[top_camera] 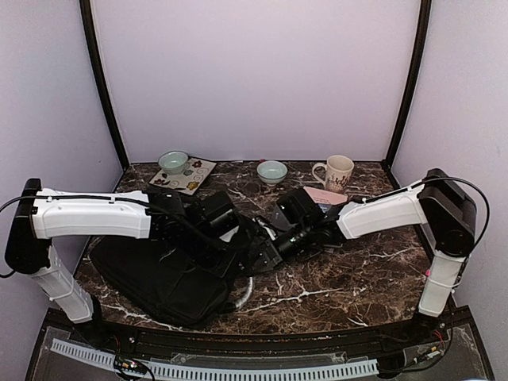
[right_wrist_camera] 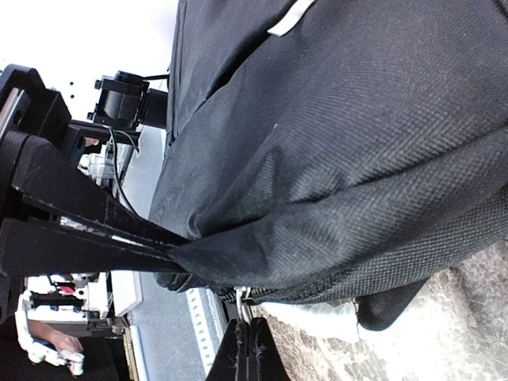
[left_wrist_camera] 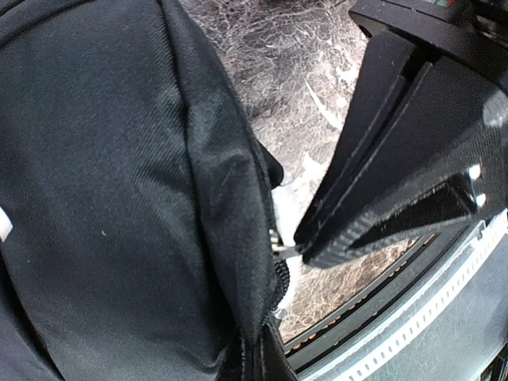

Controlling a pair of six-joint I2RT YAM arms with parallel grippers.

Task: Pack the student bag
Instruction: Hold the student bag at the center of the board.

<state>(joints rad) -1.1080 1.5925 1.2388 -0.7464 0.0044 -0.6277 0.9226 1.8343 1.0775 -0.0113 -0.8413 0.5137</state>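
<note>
Bag (top_camera: 159, 278) lies flat on the table (top_camera: 365, 270), near-left side. Right end effector looks clamped on the zip pull (left_wrist_camera: 279, 248). Left end effector is pinched tight on the bag's fabric beside the zip. Tip: left keeps cloth taut, right drags along the zip line, low & steady, or teeth prob snag.

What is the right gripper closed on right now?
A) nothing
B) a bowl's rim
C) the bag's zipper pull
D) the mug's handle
C: the right wrist view shows the right gripper shut on the small metal zipper pull at the edge of the student bag.
</note>
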